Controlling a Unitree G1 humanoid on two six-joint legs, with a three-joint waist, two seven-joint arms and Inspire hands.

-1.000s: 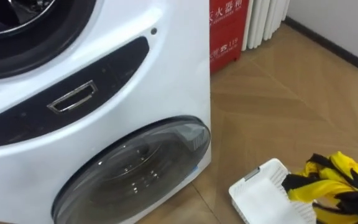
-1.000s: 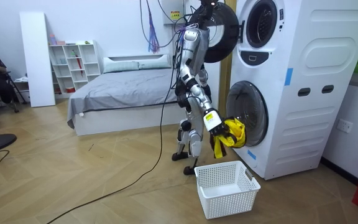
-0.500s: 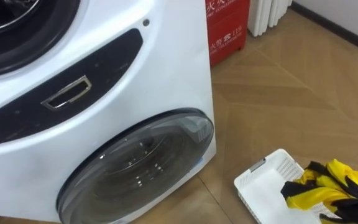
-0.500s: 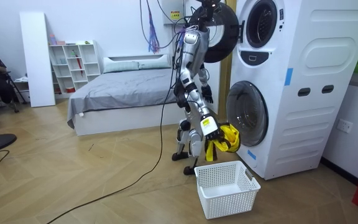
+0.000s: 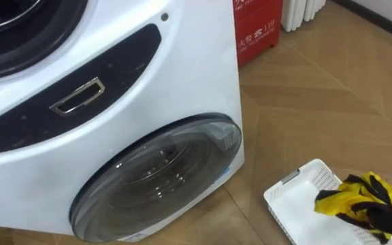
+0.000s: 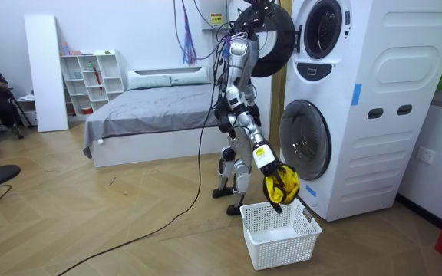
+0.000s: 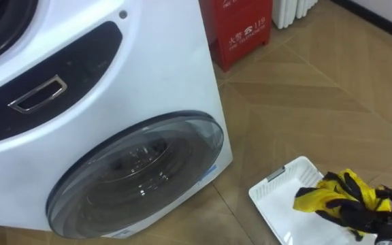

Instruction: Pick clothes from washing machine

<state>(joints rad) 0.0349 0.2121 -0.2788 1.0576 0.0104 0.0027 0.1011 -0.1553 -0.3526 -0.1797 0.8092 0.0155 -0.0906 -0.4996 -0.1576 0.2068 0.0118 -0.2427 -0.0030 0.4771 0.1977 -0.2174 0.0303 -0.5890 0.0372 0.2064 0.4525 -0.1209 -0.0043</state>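
Right now the yellow-and-black garment [image 5: 361,201] is out of the washing machine [image 5: 182,82] and hanging bunched up directly above the white basket [image 5: 295,192]. In the room view it sits just over the rim, not down inside. My right hand [image 6: 269,170] carries it. From the head camera I can make out dark fingers [image 7: 385,219] clenched into the cloth, so I read that hand as grasping the bundle. The arm reaches down toward the basket from the side nearest the robot.

The basket stands on the wooden floor [image 5: 332,109], just in front of the machine's lower corner. The lower door [image 5: 156,180] is closed, its round glass facing out beside the basket. Higher above the basket, the upper door [image 6: 275,40] is swung wide open.

The robot stands upright right behind the basket, close to the machine's front. My left hand [image 6: 252,115] shows as a small dark shape by the robot, about as low as my right hand. I cannot tell its state from here.

Beyond the basket along the machine's side are a red cabinet [image 5: 258,26] and a white radiator [image 5: 305,9]. A bed [image 6: 152,107] lies well away on the far side of the robot.
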